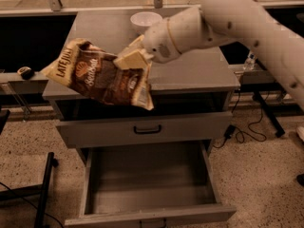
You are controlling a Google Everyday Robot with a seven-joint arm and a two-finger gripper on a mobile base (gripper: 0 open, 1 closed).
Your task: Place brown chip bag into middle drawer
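Note:
The brown chip bag [95,77], dark brown with "LATE JULY" lettering, hangs in the air over the front left edge of the cabinet top. My gripper [133,57] is shut on the bag's upper right part, its tan fingers [129,60] pinching it. The middle drawer [147,175] is pulled open below and in front of the bag, a shallow grey tray with nothing in it. The bag is above and slightly left of the drawer, well clear of it.
A white bowl [145,20] stands at the back of the grey cabinet top [194,70]. A closed drawer front with a black bar handle [147,128] sits above the open drawer. A black frame [43,194] stands at the left, and cables [244,129] lie on the floor at the right.

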